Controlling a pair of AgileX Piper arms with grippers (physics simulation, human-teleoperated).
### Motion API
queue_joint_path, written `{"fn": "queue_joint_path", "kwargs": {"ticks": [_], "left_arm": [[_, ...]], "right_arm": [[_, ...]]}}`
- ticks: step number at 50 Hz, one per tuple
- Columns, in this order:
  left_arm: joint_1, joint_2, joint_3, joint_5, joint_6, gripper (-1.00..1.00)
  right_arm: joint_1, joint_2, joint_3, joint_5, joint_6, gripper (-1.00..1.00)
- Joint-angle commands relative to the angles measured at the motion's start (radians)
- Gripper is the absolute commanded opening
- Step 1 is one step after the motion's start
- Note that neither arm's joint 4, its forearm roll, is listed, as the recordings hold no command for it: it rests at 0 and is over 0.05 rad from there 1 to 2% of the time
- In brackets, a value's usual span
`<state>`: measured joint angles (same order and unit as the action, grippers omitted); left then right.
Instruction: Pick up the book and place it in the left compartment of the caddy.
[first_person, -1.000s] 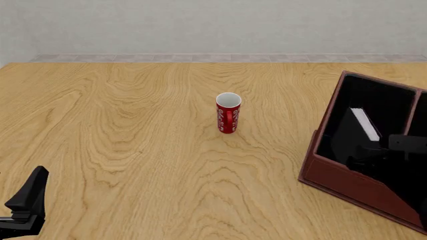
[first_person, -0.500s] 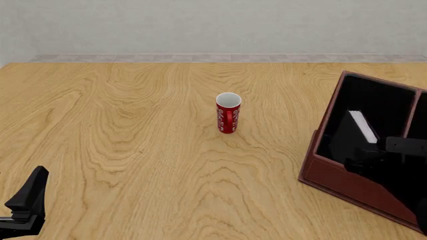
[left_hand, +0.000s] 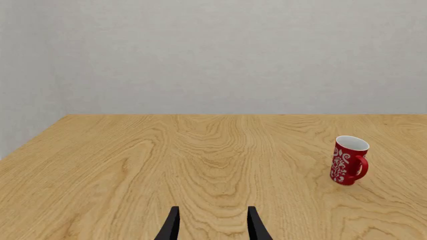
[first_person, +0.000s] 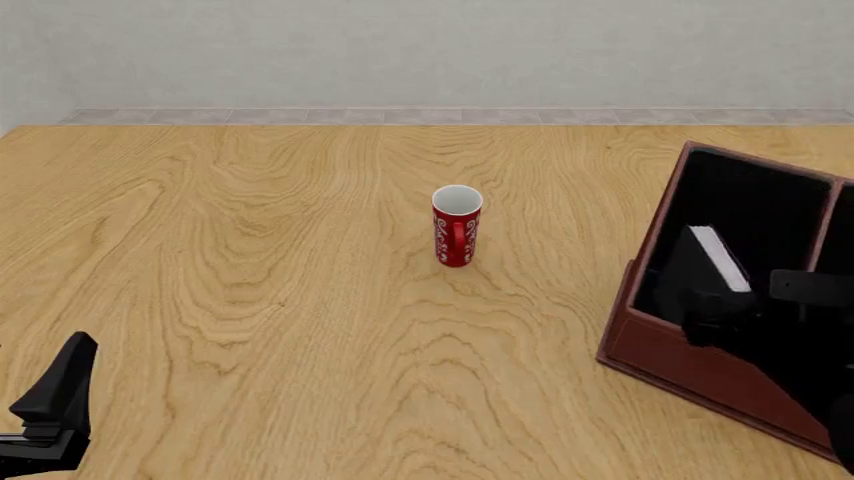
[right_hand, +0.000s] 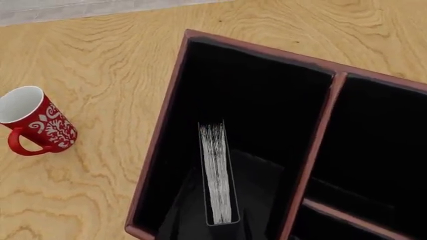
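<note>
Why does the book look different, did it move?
Yes. The book has shifted left and a little lower inside the caddy, its white page edge now closer to the left wall; the red mug stayed put.

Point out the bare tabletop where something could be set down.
Bare wood lies between the mug and the left end effector, and behind the mug toward the wall. It is crowded at the caddy, where the right end effector holds the book inside the left compartment.

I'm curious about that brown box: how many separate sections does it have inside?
3 show. The caddy has a wide left compartment holding the book, plus two narrower bays beyond the divider, one farther back than the other. More may lie outside the picture.
</note>
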<state>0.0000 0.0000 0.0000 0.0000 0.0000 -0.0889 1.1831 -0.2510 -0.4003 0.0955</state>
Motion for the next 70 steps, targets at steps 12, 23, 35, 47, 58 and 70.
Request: {"fn": "queue_joint_path", "kwargs": {"ticks": [12, 23, 35, 47, 58, 70], "left_arm": [[0.000, 0.000, 0.000, 0.000, 0.000, 1.00], [0.000, 0.000, 0.000, 0.000, 0.000, 1.00], [0.000, 0.000, 0.000, 0.000, 0.000, 1.00], [0.000, 0.000, 0.000, 0.000, 0.000, 1.00], [0.000, 0.000, 0.000, 0.000, 0.000, 1.00], [0.000, 0.000, 0.000, 0.000, 0.000, 1.00]], "right_arm": [[-0.011, 0.004, -0.010, 0.010, -0.043, 1.00], [0.003, -0.050, -0.017, 0.062, -0.036, 1.00], [0.023, -0.119, -0.042, 0.133, -0.033, 1.00], [0.033, -0.149, -0.047, 0.161, -0.034, 1.00], [0.040, -0.197, -0.073, 0.220, -0.042, 1.00], [0.045, -0.246, -0.088, 0.271, -0.053, 1.00]]}}
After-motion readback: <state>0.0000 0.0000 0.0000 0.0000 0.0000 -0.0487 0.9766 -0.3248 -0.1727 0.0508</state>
